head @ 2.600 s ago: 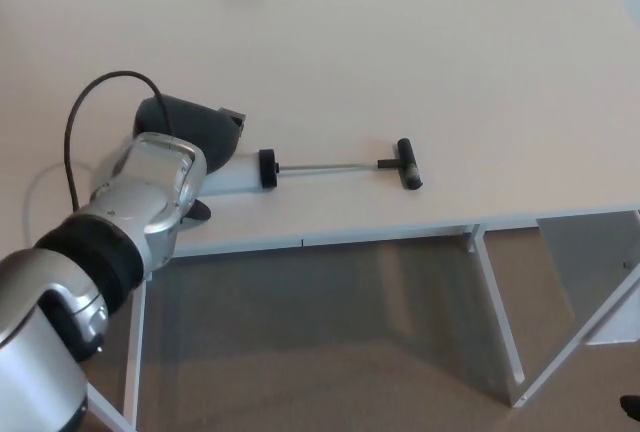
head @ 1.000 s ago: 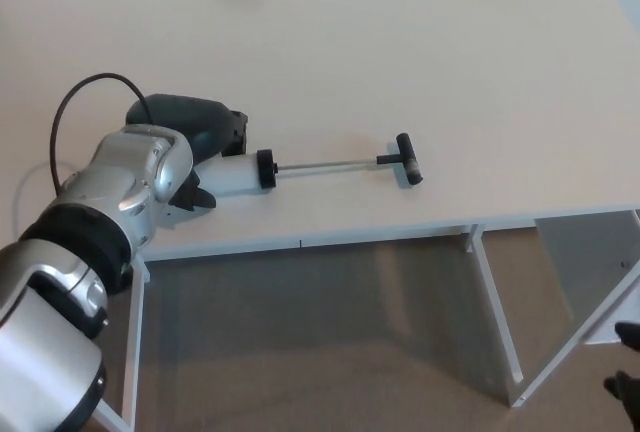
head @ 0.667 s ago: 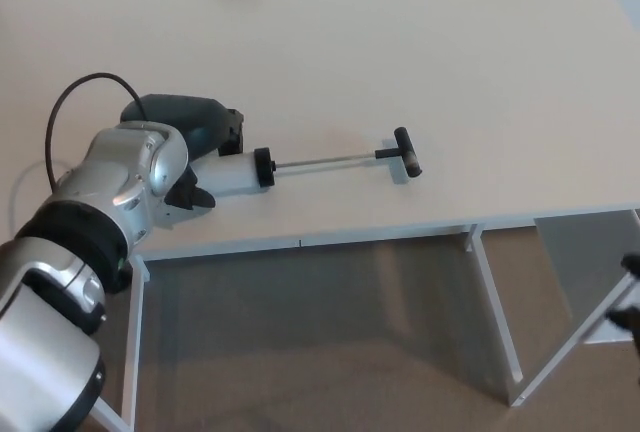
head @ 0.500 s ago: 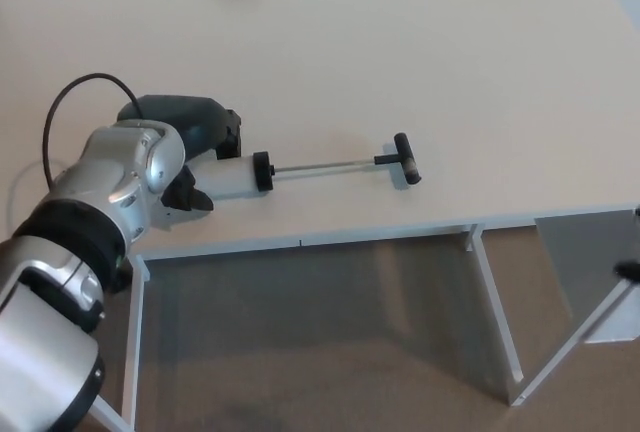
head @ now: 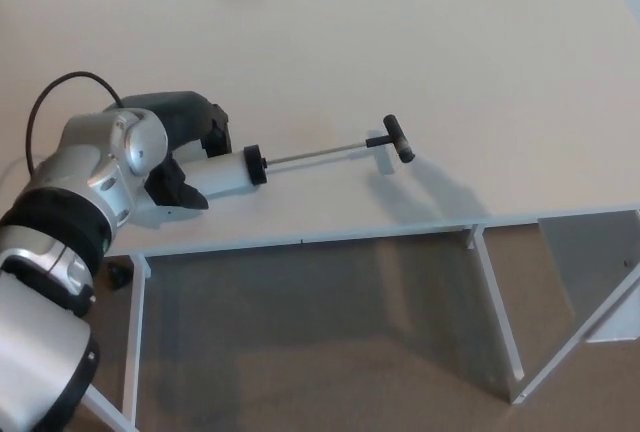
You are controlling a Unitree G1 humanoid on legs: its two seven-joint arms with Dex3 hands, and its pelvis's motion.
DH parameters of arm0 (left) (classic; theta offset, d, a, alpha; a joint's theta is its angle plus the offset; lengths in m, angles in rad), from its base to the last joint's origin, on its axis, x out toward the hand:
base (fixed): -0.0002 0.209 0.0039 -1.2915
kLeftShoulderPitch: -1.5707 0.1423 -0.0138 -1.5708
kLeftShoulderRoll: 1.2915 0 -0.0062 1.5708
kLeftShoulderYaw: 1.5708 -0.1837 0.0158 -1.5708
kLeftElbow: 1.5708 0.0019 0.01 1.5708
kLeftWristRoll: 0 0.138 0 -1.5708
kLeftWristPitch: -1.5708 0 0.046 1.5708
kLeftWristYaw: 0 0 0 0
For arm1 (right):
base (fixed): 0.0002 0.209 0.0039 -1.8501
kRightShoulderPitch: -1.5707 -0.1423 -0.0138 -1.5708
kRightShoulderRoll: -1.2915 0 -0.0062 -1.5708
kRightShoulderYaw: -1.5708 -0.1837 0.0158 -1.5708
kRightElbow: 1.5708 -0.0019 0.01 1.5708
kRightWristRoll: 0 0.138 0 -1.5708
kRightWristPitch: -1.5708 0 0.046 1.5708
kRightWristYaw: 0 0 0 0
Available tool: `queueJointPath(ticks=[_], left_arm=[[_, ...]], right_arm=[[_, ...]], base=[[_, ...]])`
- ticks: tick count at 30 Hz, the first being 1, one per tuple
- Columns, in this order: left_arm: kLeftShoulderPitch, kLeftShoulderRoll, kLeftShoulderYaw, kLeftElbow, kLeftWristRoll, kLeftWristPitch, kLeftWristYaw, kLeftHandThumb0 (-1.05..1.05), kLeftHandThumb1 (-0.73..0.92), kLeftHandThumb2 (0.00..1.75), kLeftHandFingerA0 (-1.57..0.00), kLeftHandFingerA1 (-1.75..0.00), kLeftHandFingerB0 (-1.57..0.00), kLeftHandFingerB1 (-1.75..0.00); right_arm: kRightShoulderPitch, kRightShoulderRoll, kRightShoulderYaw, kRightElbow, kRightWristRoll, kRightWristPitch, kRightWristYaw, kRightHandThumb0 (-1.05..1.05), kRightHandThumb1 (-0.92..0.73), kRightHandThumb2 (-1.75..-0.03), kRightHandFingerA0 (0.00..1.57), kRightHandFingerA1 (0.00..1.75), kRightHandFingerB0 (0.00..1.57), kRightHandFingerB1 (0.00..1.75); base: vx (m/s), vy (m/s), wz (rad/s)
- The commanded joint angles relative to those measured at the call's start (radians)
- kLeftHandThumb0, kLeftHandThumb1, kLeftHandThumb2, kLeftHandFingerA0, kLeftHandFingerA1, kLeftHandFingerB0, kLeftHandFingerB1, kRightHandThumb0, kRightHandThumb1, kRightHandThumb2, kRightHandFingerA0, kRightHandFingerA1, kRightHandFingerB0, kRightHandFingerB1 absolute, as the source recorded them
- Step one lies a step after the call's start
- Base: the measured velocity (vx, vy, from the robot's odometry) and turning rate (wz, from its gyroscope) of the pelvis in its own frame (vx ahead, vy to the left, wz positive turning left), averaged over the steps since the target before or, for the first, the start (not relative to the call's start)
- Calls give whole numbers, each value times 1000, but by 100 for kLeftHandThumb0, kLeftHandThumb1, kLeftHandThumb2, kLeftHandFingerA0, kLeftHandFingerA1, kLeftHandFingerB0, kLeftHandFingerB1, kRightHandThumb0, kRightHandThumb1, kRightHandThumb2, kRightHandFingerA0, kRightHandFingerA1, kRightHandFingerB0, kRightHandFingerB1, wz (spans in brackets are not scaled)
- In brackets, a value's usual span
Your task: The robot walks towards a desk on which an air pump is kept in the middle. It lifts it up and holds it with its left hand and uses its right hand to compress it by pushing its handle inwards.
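Left hand [head: 180, 167] at about 9 o'clock in the head view, fingers wrapped around the pale barrel of the air pump [head: 228, 170]; a dark thumb or finger shows below the barrel, the dark palm above it. Silver forearm runs down to the 8 o'clock corner. A black cable [head: 50, 102] loops off the wrist.

Pump position: barrel end in the left hand, near the front edge of the surface [head: 400, 42] on its left half. Black collar at the barrel mouth, then the thin rod [head: 315, 152] fully drawn out toward 3 o'clock, ending in the black T-handle [head: 396, 139]. Rod slants upward to the right, and the handle casts a shadow on the surface beside and below it. Judged: handle end is off the surface; pump is being lifted.

Right hand not visible anywhere in the view.

Step in hand: the lift-and-hold with the left. Grasp appears made; the compression has not begun, since the rod is at full extension.

Next move, as I read it: bring the right hand in from 3 o'clock, set it against the T-handle, and push along the rod's line toward the barrel. Left hand must brace the barrel firmly; an off-axis push could bend the thin rod or twist the pump in the grasp.
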Motion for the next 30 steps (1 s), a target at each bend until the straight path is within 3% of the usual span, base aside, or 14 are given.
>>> queueJointPath(ticks=[1, 5, 13, 14, 19, 25, 26, 30], left_arm=[[-25, 42, 72, 24, -97, -60, -247, -7, 68, 83, -98, -145, -85, -125], [-39, 47, 87, 17, -107, -58, -281, -8, 68, 83, -96, -129, -85, -121], [-58, 58, 86, 9, -95, -70, -298, -6, 63, 88, -91, -139, -83, -129], [-58, 59, 83, 7, -91, -78, -296, -7, 61, 86, -94, -140, -84, -128], [-59, 54, 101, 5, -103, -55, -309, -4, 63, 87, -91, -133, -83, -124], [-53, 63, 91, 1, -86, -84, -303, -7, 66, 85, -92, -130, -82, -125], [-55, 64, 96, -2, -90, -83, -306, -7, 65, 89, -95, -134, -85, -124], [-59, 67, 98, -13, -88, -84, -315, -9, 64, 83, -97, -135, -83, -123]], right_arm=[[-354, -41, 0, 388, 118, 253, 94, -81, -73, -107, 4, 41, 12, 35], [-381, -17, -1, 533, 109, 226, 118, -86, -75, -107, 1, 35, 14, 30], [-410, 1, 54, 736, 20, 161, 129, -87, -77, -110, 9, 33, 9, 25], [-412, 2, 70, 753, 5, 152, 133, -80, -92, -69, 12, 25, 10, 22], [-424, 19, 101, 804, -11, 113, 144, -81, -90, -69, 13, 26, 11, 23], [-441, 37, 132, 866, -14, 104, 152, -84, -91, -76, 11, 26, 9, 22], [-437, 49, 130, 880, -1, 104, 162, -88, -81, -115, 4, 31, 11, 24], [-420, 85, 113, 899, 48, 120, 198, -87, -80, -113, 4, 28, 11, 24]], base=[[0, 0, 0], [0, 0, 0], [0, 0, 0], [0, 0, 0], [0, 0, 0], [0, 0, 0], [0, 0, 0], [0, 0, 0]])
